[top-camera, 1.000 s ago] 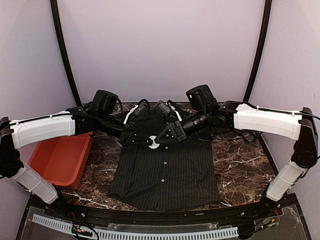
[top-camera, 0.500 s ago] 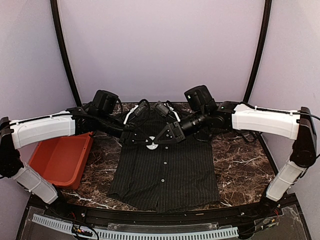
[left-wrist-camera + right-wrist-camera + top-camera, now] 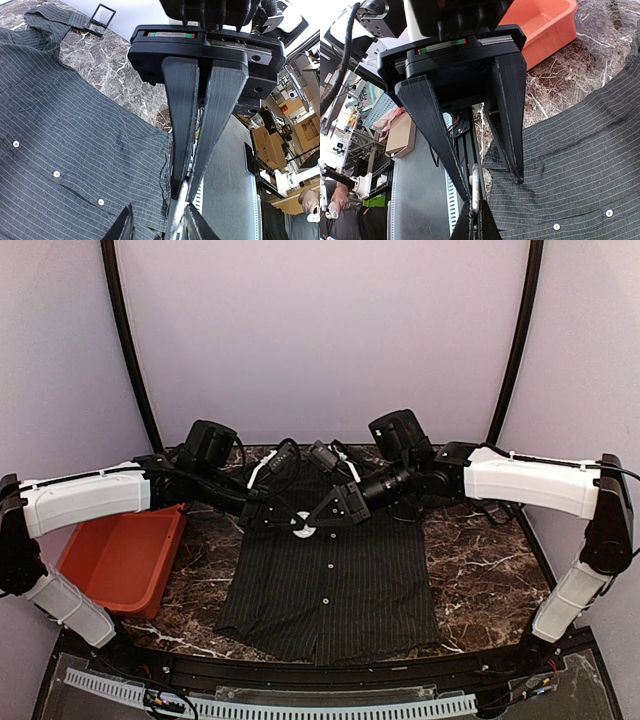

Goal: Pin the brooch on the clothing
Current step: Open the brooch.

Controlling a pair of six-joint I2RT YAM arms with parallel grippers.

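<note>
Top external has both arms meeting over the upper chest of the clothing, which lies flat and buttons-up on the marble table. The right gripper is clamped tight on the brooch, holding it below the collar. The left gripper sits partly spread, fingers either side of the metal, with no firm grip that I can see. It looks like the clasp-handling step. Next, I'd say, the left must pinch the pin and work it through the cloth.
</note>
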